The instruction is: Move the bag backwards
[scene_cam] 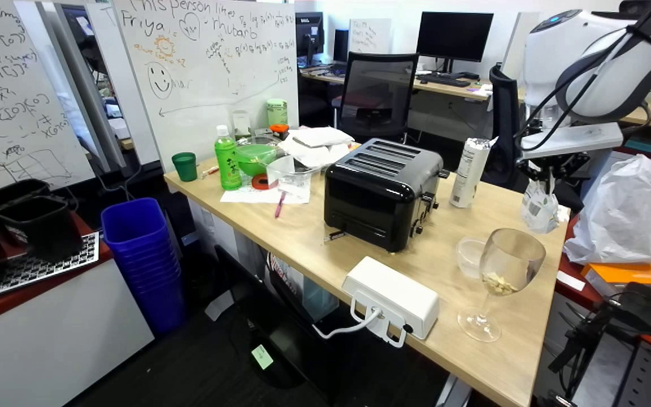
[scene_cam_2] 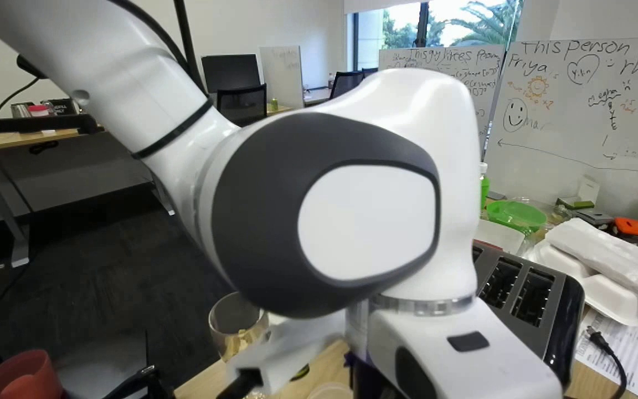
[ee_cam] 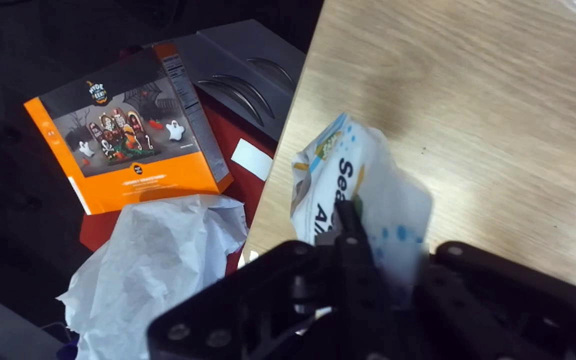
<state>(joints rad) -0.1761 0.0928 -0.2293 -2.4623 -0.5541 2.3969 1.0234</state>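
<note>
The bag (scene_cam: 539,210) is a small white snack bag with blue spots and black lettering. In an exterior view it hangs upright below my gripper (scene_cam: 546,169), near the table's right edge. In the wrist view my gripper (ee_cam: 383,245) is shut on the upper part of the bag (ee_cam: 393,185), with a dark finger on each side. I cannot tell whether the bag's bottom touches the wooden table (ee_cam: 508,125). Where the arm fills the view, the bag and fingers are hidden.
A wine glass (scene_cam: 509,265), a clear cup (scene_cam: 469,257), a foil-topped roll (scene_cam: 469,172), a black toaster (scene_cam: 382,192) and a white box (scene_cam: 390,297) stand on the table. A crumpled white bag (ee_cam: 153,270) and an orange box (ee_cam: 133,140) lie beyond the table edge.
</note>
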